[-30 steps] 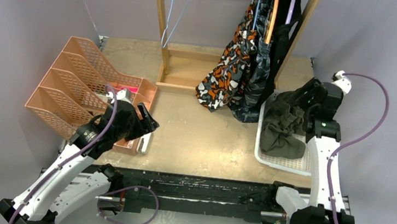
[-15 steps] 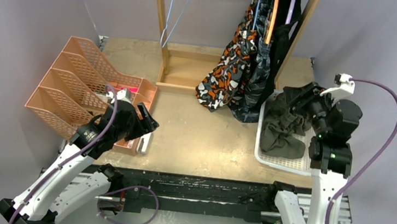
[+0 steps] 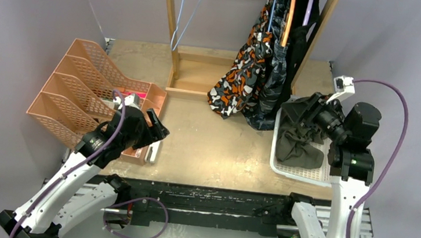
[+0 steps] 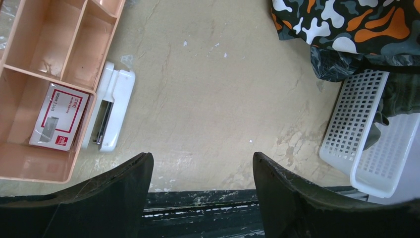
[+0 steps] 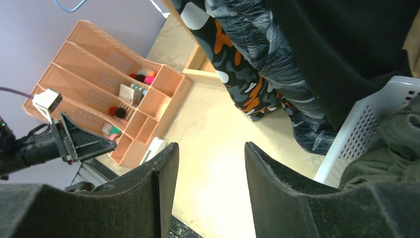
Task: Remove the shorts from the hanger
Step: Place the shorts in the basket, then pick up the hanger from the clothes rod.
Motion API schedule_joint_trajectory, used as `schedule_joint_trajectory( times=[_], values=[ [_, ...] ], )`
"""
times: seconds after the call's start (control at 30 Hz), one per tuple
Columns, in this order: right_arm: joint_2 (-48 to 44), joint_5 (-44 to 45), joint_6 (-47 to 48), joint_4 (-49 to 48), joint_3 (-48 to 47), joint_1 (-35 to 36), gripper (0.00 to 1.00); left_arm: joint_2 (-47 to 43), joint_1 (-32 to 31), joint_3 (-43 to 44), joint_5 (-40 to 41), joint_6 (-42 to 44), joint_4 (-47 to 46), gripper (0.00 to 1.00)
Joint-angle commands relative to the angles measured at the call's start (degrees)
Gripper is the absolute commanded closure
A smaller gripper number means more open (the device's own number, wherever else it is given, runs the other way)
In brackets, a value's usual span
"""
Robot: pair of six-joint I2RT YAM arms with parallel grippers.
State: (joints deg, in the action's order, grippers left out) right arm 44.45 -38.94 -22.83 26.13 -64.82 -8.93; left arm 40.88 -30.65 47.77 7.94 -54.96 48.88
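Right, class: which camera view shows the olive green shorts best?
Top external: the olive green shorts lie crumpled in the white basket, almost wholly visible. Left wrist catches only an edge of them; right wrist only a corner.

The olive shorts (image 3: 298, 140) and orange camouflage shorts (image 3: 236, 83) are soft, matt cloth. The basket (image 4: 352, 119) is white perforated plastic, the organiser (image 3: 71, 91) peach plastic mesh, the rack (image 3: 170, 16) bare wood. The surface (image 3: 217, 146) is matt and scuffed, perhaps fibreboard.

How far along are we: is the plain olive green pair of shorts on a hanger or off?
Off: plain olive green shorts lie crumpled in the white slotted basket.
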Motion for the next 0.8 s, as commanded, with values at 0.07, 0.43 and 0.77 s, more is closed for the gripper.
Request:
schedule_joint_trajectory(
  times=[0.07, 0.43, 0.77],
  values=[
    [3.36, -0.05, 0.7, -3.0, -1.94, 8.0, 0.46, -0.74, 0.07, 0.62, 0.84, -0.31, -2.69, 0.21],
    [20.3, 39.02, 3.52, 6.52, -24.63, 39.9, 0.24, -1.12, 0.07, 3.58, 4.31, 0.55, 0.6, 0.16],
    [36.15, 61.91, 12.09, 15.16, -53.39, 41.8, 0.23, -2.21, 0.07, 2.84, 4.35, -0.36, 0.51, 0.14]
  ],
)
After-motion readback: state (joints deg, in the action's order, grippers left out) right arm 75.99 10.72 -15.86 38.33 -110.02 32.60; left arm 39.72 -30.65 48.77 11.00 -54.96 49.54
